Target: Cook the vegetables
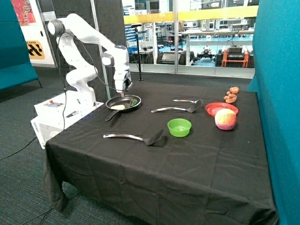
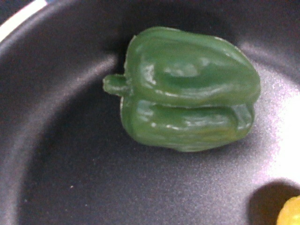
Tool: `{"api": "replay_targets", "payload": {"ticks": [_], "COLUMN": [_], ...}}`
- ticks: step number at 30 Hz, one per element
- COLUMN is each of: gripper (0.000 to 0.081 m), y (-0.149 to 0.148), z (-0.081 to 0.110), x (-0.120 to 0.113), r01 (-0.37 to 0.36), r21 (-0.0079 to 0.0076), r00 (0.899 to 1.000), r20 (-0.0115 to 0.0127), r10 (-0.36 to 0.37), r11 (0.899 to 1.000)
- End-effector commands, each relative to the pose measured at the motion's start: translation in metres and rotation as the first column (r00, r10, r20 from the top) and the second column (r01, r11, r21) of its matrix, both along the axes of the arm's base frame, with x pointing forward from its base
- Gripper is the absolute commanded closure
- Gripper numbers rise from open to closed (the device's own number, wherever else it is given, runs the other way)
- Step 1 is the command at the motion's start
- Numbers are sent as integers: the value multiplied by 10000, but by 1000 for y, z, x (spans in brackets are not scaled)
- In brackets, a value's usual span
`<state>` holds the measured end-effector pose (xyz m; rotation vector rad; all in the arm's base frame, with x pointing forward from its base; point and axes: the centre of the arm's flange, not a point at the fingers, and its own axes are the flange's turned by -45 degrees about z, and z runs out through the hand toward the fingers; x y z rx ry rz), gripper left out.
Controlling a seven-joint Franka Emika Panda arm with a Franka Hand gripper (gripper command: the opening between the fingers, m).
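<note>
A black pan (image 1: pixel 125 98) sits on the black tablecloth near the robot's base, its handle pointing toward the table's front edge. Inside it lie both vegetables: a dark green toy pepper (image 1: pixel 133 101) and a yellow oblong piece (image 1: pixel 118 107). The wrist view looks straight down at the green pepper (image 2: pixel 185 89) resting on its side on the pan (image 2: pixel 70 178) floor, with the yellow piece (image 2: pixel 290 213) just showing at the frame's corner. My gripper (image 1: pixel 123 93) hangs right above the pan, close over the pepper.
Three black spatulas lie on the cloth: one near the front (image 1: pixel 136 138), two in the middle (image 1: pixel 176 109) (image 1: pixel 188 100). A green bowl (image 1: pixel 179 127), a red plate (image 1: pixel 221 108), a pink-and-yellow fruit (image 1: pixel 225 119) and a small brown teddy bear sit toward the blue wall.
</note>
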<state>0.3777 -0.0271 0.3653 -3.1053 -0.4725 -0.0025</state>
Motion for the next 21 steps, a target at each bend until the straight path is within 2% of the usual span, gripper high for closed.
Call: {"api": "replay_targets", "payload": {"ticks": [1, 21], "gripper": [244, 260], "y": [5, 5], "z": [15, 18], "x": [2, 15], "r01": [-398, -558], "r21": [-8, -8], "r00": [9992, 9984], "r20": [-15, -15], "r10": [398, 558], "r11": [9992, 9984]}}
